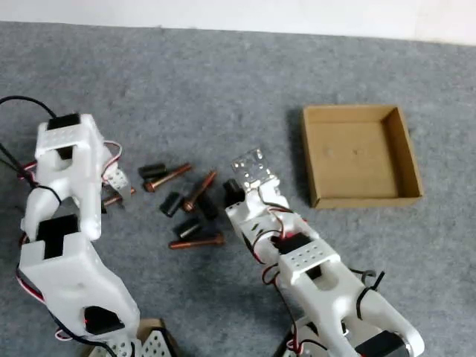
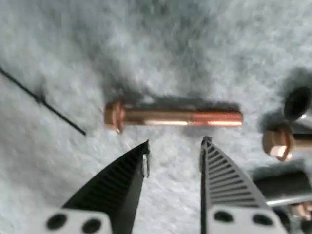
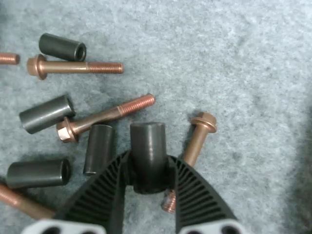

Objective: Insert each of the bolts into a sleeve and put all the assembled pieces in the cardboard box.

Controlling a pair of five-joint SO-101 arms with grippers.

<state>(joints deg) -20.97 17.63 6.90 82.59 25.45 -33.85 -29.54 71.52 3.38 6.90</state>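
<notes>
A copper bolt (image 2: 173, 117) lies flat on the grey carpet just beyond my left gripper (image 2: 175, 146), which is open and holds nothing. From above, that gripper (image 1: 117, 190) hangs over this bolt (image 1: 120, 198) at the left of the pile. My right gripper (image 3: 147, 175) is shut on an upright black sleeve (image 3: 147, 148), and it (image 1: 234, 195) stands at the pile's right edge. Loose bolts (image 3: 105, 117) and sleeves (image 3: 46, 113) lie scattered between the arms. The cardboard box (image 1: 312, 160) sits empty to the right.
Another bolt's head (image 2: 275, 144) and a sleeve's mouth (image 2: 297, 102) lie close beside the left gripper. One bolt (image 3: 192, 148) rests right next to the held sleeve. Bare carpet (image 1: 223, 89) stretches behind the pile and around the box.
</notes>
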